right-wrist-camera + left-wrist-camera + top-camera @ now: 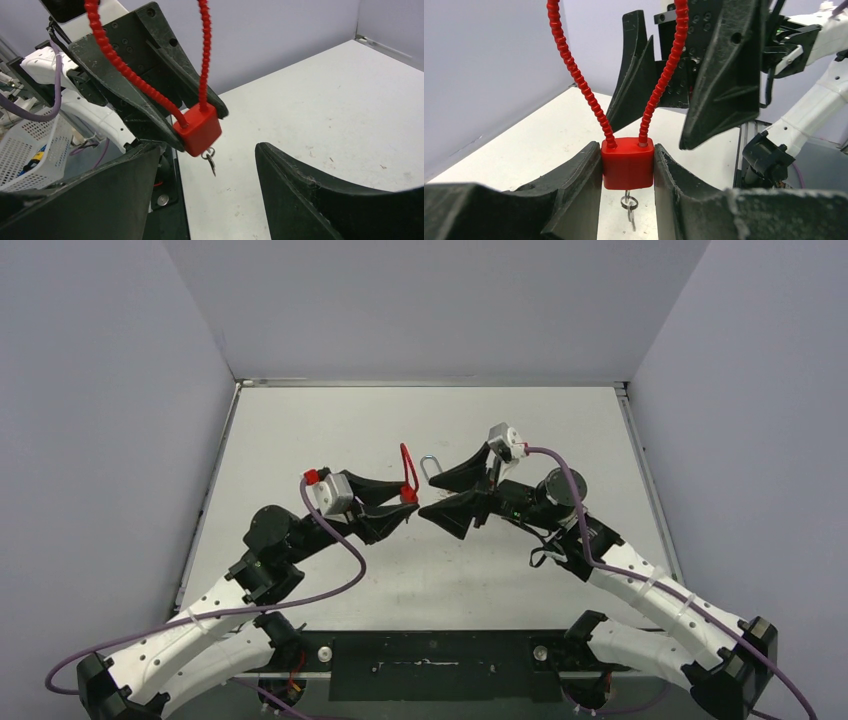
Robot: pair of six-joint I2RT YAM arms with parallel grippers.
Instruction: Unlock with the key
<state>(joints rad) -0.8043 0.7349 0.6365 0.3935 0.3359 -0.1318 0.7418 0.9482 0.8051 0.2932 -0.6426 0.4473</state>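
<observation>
The left gripper (pixel 627 167) had its fingers (pixel 574 185) clamped on the flat sides of the red padlock (pixel 627 161), holding it above the worktop (pixel 300 440) with the ribbed cable shackle (pixel 574 70) looping upward. The key (pixel 212 163) hung from the underside of the body, apparently seated in the keyway. The right gripper (pixel 430 495) faced it, fingers apart, touching nothing. The body looked rigid and light; the key looked small, thin and probably slippery. Recommended hold: across the key's flat faces, just below the body.

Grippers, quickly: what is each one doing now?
Left gripper: closed on the red cable padlock.
Right gripper: open, holding nothing.
</observation>
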